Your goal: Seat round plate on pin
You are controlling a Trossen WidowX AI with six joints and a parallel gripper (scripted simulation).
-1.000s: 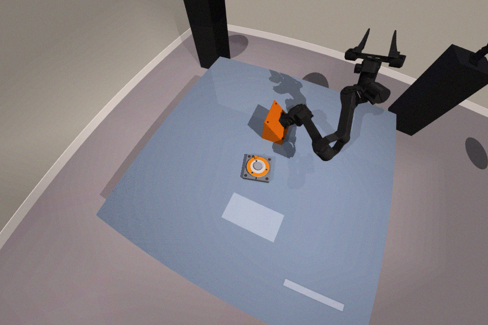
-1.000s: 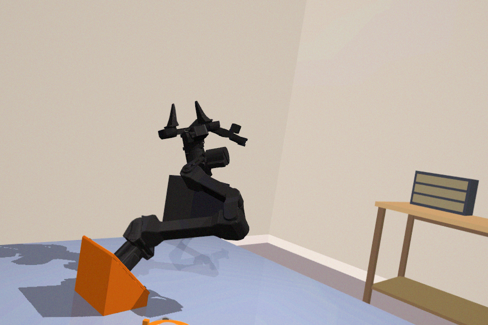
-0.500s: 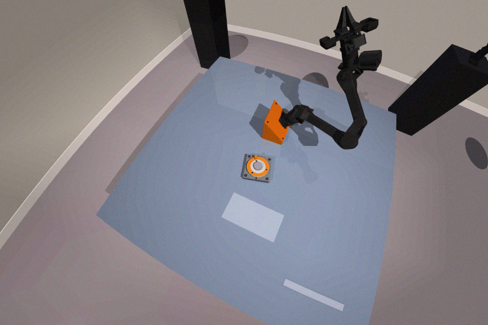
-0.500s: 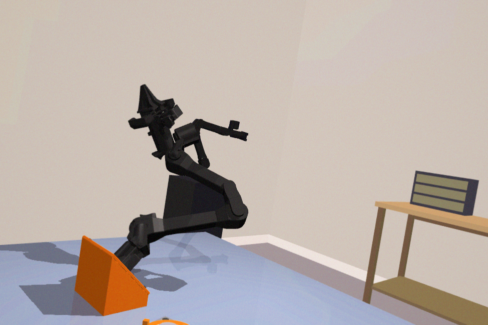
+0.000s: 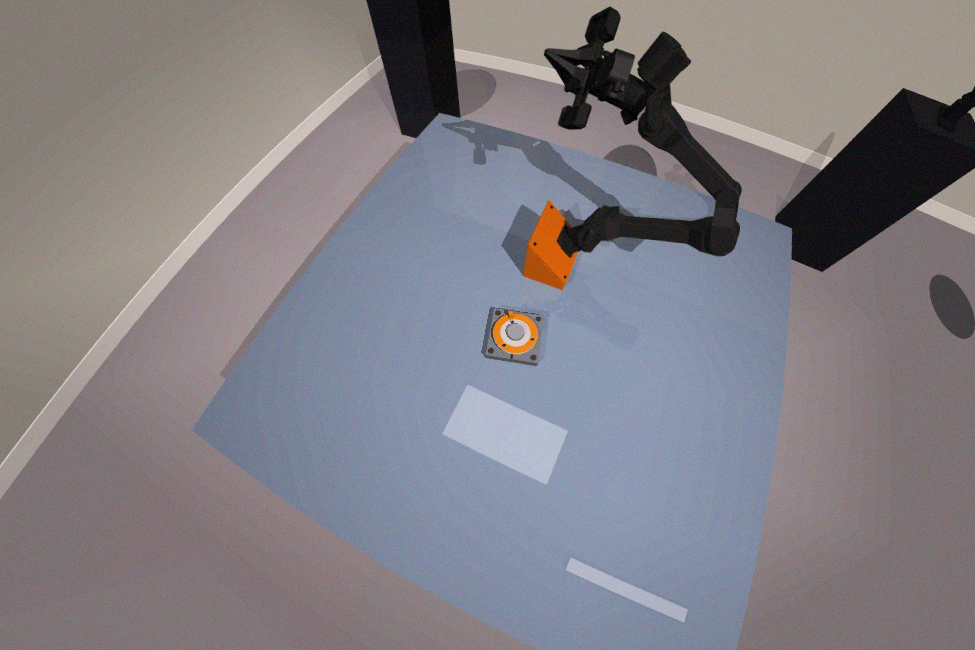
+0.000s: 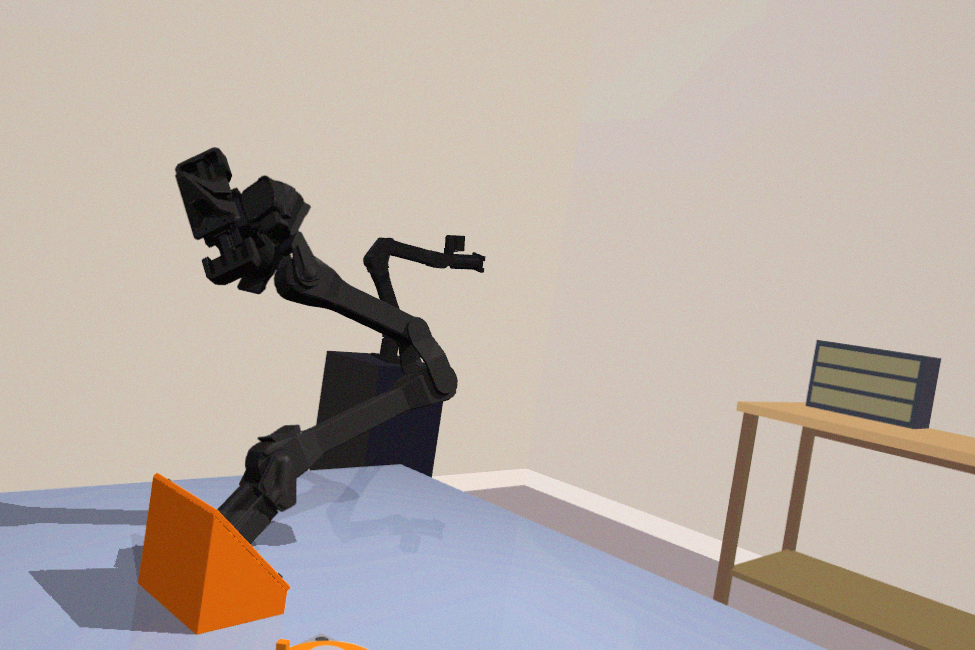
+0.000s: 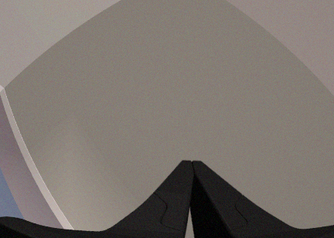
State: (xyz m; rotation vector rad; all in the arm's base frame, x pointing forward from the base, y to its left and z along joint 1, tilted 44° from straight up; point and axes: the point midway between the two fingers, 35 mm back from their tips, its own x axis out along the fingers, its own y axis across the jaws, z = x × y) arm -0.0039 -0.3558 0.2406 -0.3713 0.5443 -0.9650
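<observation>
The orange plate (image 5: 496, 338) with a white inner ring sits around the grey post (image 5: 514, 331) on the square grey base (image 5: 523, 358). Its orange tab (image 5: 510, 314) (image 6: 282, 645) is on the far side in the top view; the exterior view shows only a sliver of the plate at its bottom edge. The pin and the hole by the tab cannot be made out, nor whether the plate lies fully flat. My gripper (image 5: 547, 52) (image 7: 190, 169) is shut and empty, fingertips together, raised high and far from the plate. No part of the arm touches the plate.
The orange wedge mount (image 5: 543, 266) (image 6: 174, 551) carries my arm, just beyond the base. Dark pedestals (image 5: 419, 68) (image 5: 879, 183) stand at the back, the right one bearing another arm. A wooden shelf (image 6: 872, 427) with a drawer box (image 6: 864, 383) is at right in the exterior view.
</observation>
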